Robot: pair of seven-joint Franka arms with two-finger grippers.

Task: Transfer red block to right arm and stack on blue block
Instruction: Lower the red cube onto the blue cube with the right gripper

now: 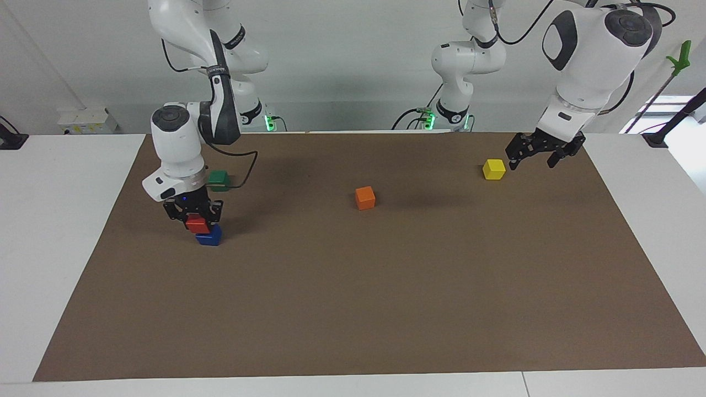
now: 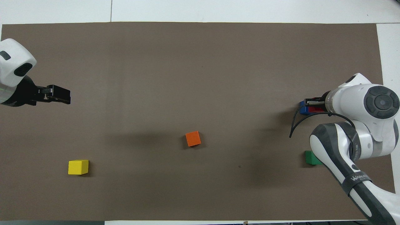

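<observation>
Brown mat (image 1: 364,309) covers most of the white table (image 1: 55,231) on my screens, and everything sits on it. My right arm (image 1: 176,138) reaches down at its own end of the table, its gripper (image 1: 194,216) closed on the red block (image 1: 197,224), which rests on top of the blue block (image 1: 209,237), slightly off-square to it. From overhead I only see slivers of red (image 2: 312,109) and blue (image 2: 302,109) poking out beneath the wrist.

My left arm (image 1: 590,60) waits at its end of the table, its gripper (image 1: 543,153) raised over the mat near the yellow block (image 1: 493,169), fingers spread apart and holding nothing.

An orange block (image 1: 364,197) sits alone around the middle of the mat. A green block (image 1: 218,179) lies nearer to the robots than the red-on-blue stack, partly hidden by the right wrist.
</observation>
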